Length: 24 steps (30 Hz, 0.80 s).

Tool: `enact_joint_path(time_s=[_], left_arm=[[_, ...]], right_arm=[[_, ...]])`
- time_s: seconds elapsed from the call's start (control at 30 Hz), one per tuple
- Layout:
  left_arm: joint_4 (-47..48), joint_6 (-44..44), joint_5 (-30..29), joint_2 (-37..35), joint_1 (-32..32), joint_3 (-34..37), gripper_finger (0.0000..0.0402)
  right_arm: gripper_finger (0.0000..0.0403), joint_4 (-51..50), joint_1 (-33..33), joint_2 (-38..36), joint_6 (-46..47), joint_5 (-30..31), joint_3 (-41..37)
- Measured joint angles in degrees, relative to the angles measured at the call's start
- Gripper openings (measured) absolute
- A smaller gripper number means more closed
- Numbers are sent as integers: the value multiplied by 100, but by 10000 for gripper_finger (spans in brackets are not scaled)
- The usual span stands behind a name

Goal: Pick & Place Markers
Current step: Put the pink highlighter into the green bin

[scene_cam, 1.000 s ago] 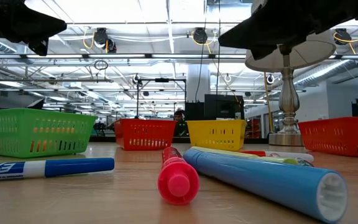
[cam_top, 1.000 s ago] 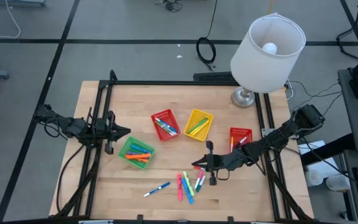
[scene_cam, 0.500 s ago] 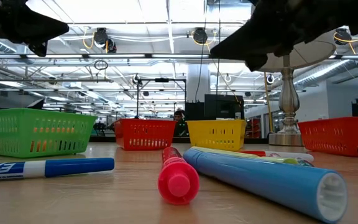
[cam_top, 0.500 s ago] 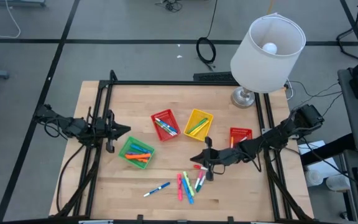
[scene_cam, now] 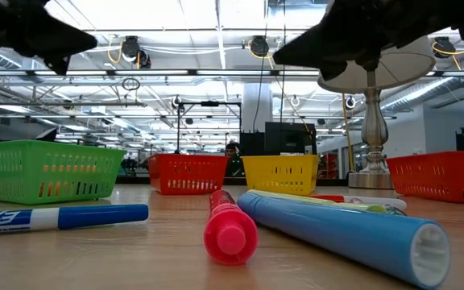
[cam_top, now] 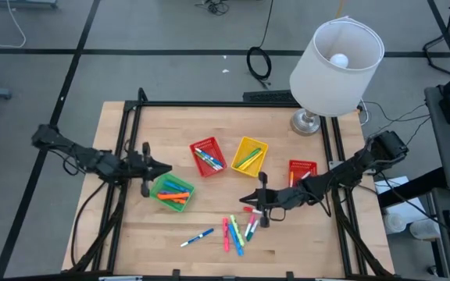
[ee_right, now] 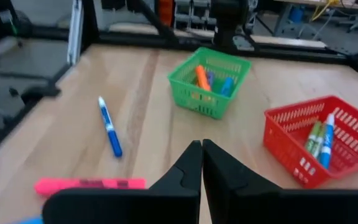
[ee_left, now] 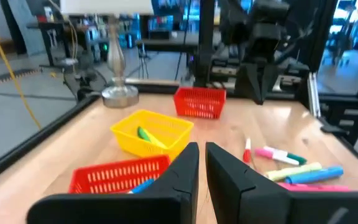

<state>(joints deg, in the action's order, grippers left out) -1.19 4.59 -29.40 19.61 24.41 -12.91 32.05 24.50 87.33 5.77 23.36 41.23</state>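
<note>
Looking level across the surface, both arms show only as dark shapes cut off at the upper edge, and the basket walls hide what lies inside. From above, the left end effector hangs just beside the green basket, at its outer edge, fingers a narrow slit apart with nothing between them. That basket holds orange and blue markers. Past the green basket stand the red basket and yellow basket, each with markers inside. The right end effector is closed tight and empty, poised above the loose markers lying on the wood, well beyond the green basket; one blue marker lies apart, nearer it.
</note>
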Motion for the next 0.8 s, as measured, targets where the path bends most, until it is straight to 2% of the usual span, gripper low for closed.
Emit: enact_joint_path(time_s=[0.2, 0.33, 0.53, 0.67, 0.8], left_arm=[[-663, -6, 171, 2056, 1, -744, 35], [-668, -189, 301, 3533, 1, -1499, 35], [-647, -895, 1005, 5668, 9, -2793, 35], [-143, -1765, 1624, 6708, 67, -3739, 36], [606, -2301, 1728, 7485, 78, -4713, 61]], right_arm=[[0, -558, 45, -249, -152, 58, 2], [0, -1122, 45, -601, -135, 51, -2], [0, -2186, -56, -1353, -262, 58, -2], [0, -2628, -88, -1716, -362, 62, -2], [0, -2632, -75, -1860, -368, 43, -162]])
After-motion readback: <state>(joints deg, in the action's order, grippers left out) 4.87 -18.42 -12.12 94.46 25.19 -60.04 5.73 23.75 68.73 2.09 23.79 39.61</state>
